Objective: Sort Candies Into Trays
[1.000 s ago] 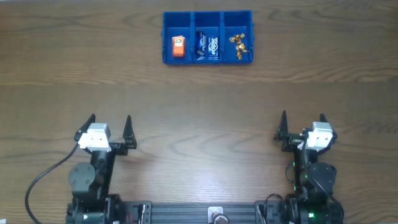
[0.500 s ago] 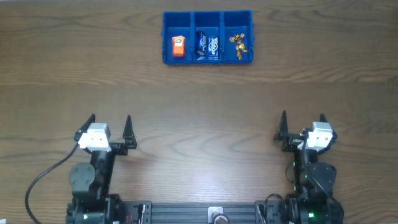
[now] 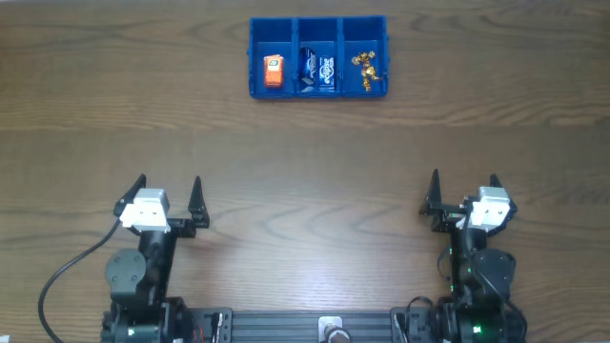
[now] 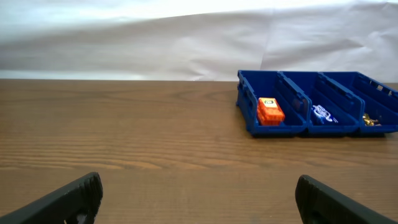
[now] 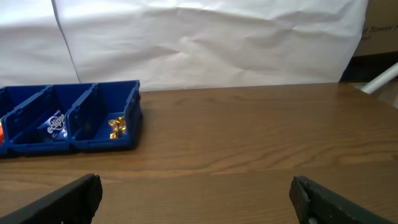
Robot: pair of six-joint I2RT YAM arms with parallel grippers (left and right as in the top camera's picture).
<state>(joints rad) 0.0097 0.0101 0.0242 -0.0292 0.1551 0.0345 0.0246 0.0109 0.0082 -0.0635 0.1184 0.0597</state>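
Apparently sorted: blue plastic three-bin tray (image 3: 254,57) keeps orange candy (image 3: 274,70), blue-wrapped candy (image 3: 320,69), gold candies (image 3: 366,67) apart, so left gripper (image 3: 169,180) and right gripper (image 3: 464,177) sit wide open, empty

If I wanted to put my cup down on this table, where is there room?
Bare wood runs between the blue tray and the left tool and right tool, and on the table either side of the tray. Crowded: the tray's three compartments, each holding candy, and the near edge behind the tools.
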